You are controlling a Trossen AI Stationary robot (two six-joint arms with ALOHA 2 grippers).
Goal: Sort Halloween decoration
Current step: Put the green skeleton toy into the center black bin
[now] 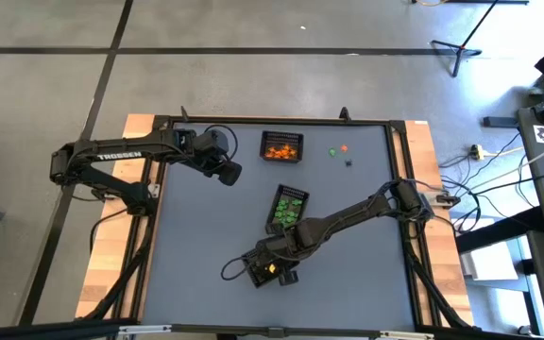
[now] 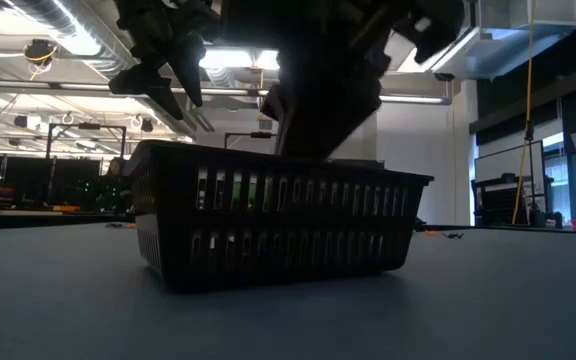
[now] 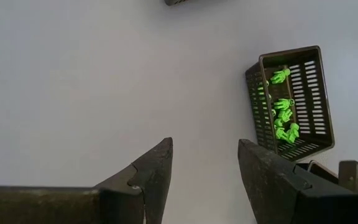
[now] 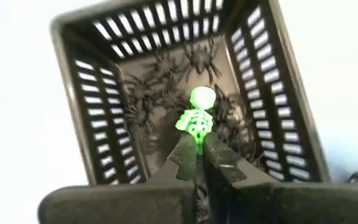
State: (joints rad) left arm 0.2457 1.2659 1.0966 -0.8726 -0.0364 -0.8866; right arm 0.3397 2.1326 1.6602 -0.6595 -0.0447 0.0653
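Note:
A black mesh basket (image 4: 86, 106) near the table's front edge holds several black spider trinkets (image 4: 166, 81). My right gripper (image 4: 201, 144) hangs over its inside (image 1: 270, 268), shut on a small green skeleton (image 4: 197, 115). Farther back stand a basket of green trinkets (image 1: 288, 208) and a basket of orange ones (image 1: 281, 148). Three loose trinkets, green (image 1: 333, 151), orange (image 1: 344, 148) and dark (image 1: 348, 162), lie at the far right. My left gripper (image 3: 204, 146) hovers open over bare table at the far left (image 1: 227, 170), with nothing between its fingers. My right gripper pinches the skeleton's lower end (image 4: 197, 134) between its two fingertips. The fingers come slanting down from the table's right side. The skeleton's head and ribs stick out past the tips, over the spiders in the basket.
The table's top is a grey mat (image 1: 196, 236) inside a dark frame, with bare room at the left and front right. The low view shows the black basket (image 2: 268, 225) from the side, with both arms above it. Cables and stands lie on the floor beyond the right edge.

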